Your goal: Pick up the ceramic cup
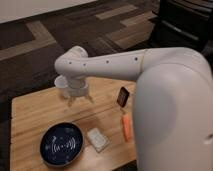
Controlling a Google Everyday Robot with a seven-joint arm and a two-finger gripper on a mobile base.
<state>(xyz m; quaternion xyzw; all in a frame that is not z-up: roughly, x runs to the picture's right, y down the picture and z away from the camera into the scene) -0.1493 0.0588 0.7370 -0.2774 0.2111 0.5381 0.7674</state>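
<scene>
Step in hand: the approach; the grasp is not yet made.

- The arm (110, 62) is reaching across the table (30, 115) from 3 o'clock.
- The claw (80, 101) is hanging point-down over the far-left part of the top. Its two dark fingers (70, 102) are standing apart with bare wood showing between them: released, gripping nothing.
- The ceramic cup (61, 83) is sitting upright near the table's far edge, at about 10 o'clock from the claw. It is just beside the wrist and partly hidden by it; touching or not, I cannot tell.
- The dark blue bowl (62, 145) is lying toward 7 o'clock, well apart from the claw.
- A pale packet (97, 139) is lying at 5 o'clock.
- An orange piece (126, 126) is lying at 4 o'clock.

Judgement: the next move is calling for a short shift toward 10 o'clock so the fingers are straddling the cup, then a close. The risk is the wrist nudging the cup off the far edge.
</scene>
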